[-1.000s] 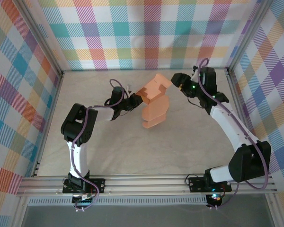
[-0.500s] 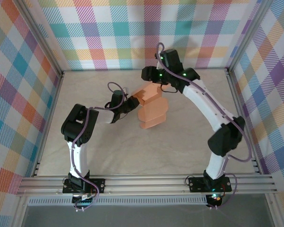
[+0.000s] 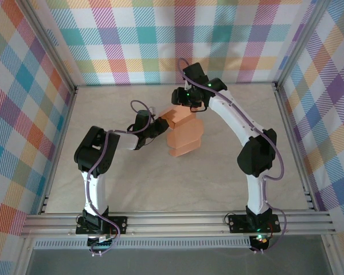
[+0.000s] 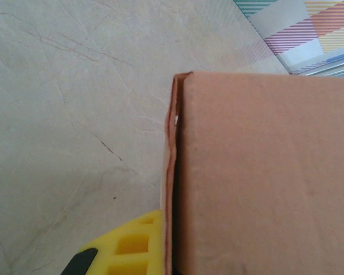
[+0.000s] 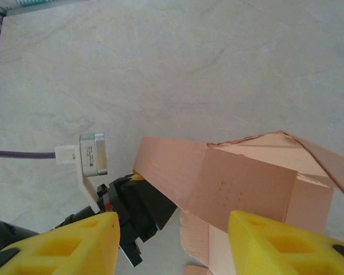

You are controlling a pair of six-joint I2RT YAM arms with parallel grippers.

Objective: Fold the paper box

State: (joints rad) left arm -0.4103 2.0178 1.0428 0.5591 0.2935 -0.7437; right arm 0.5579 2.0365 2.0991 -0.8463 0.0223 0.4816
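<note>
Paper box (image 3: 185, 134) is sitting around the middle of the table (image 3: 132, 177), half-formed, its near flap hanging loose. Left gripper (image 3: 159, 124) is clamping shut on the box's left wall. Right gripper (image 3: 182, 104) has just swung in from the far right and is hovering over the box's far end, jaws apart but narrowing, probably lining up to pinch a flap.

salmon-orange paper box (image 3: 186, 137), yellow fingers (image 5: 63, 240), plaid walls (image 3: 160, 34)
</note>
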